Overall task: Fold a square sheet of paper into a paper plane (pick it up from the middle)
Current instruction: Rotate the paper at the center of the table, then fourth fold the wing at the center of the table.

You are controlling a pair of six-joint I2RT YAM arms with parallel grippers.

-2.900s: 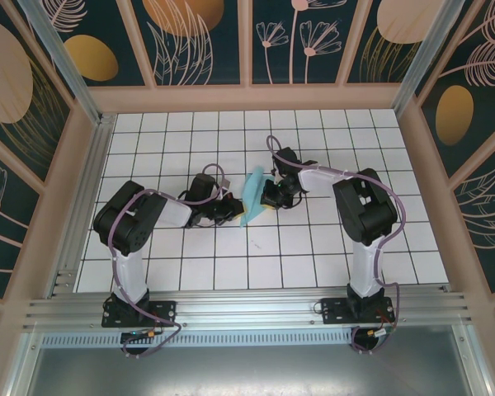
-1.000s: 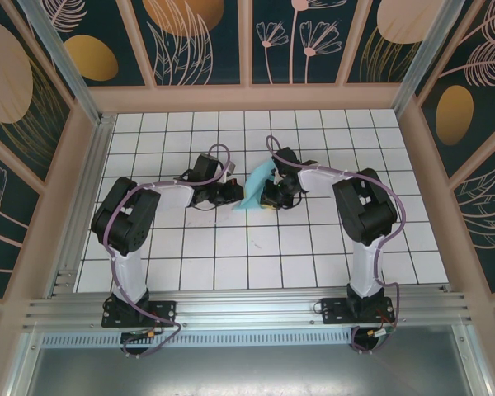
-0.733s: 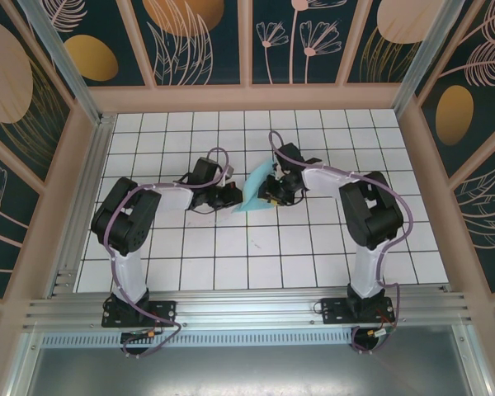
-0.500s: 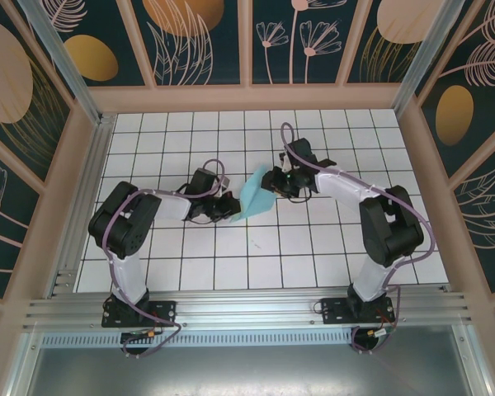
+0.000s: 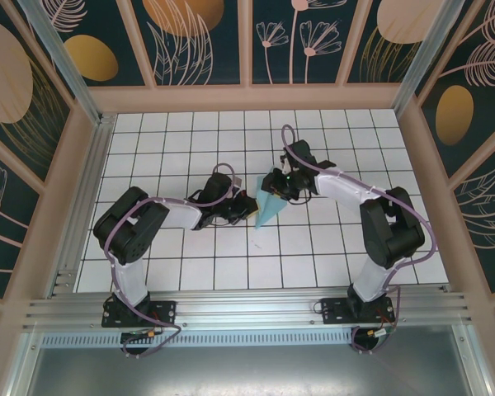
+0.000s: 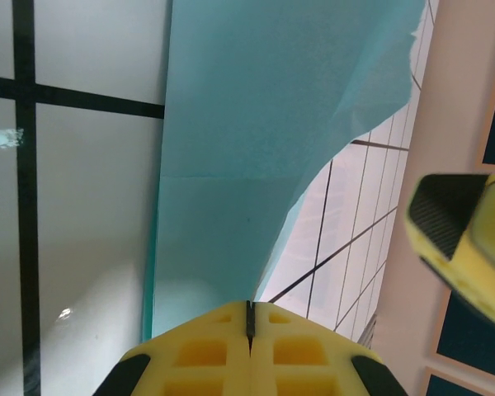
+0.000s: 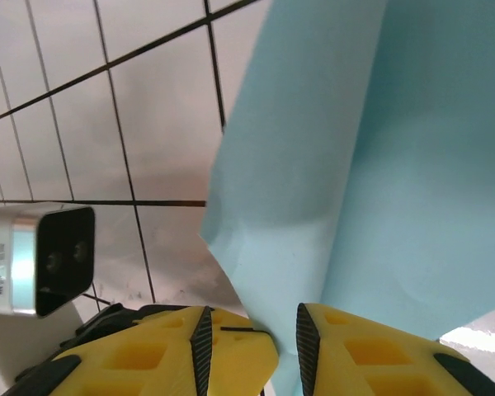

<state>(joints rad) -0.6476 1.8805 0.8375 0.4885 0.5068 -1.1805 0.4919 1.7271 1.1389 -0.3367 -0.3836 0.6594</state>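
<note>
The square sheet of paper (image 5: 270, 205), light turquoise and folded into a narrow wedge pointing toward the near edge, stands off the tiles between my two grippers. My left gripper (image 5: 247, 208) is at its left side. In the left wrist view the yellow jaws are pressed together on the paper's (image 6: 256, 124) lower edge, so the left gripper (image 6: 249, 312) is shut on it. My right gripper (image 5: 279, 188) is at the sheet's far right side. In the right wrist view the right gripper (image 7: 249, 330) is open, with a flap of the paper (image 7: 379, 165) lying loosely in the gap.
White grid tiles (image 5: 313, 247) cover the floor inside a walled wooden frame (image 5: 412, 165). The left wrist's camera housing (image 7: 37, 260) is close to the right gripper, and a right fingertip (image 6: 458, 227) shows close beside the sheet in the left wrist view.
The right gripper let go of the paper, opened and rose. The left gripper carried the sheet rightward, and it now hangs as a wedge pointing to the near side.
</note>
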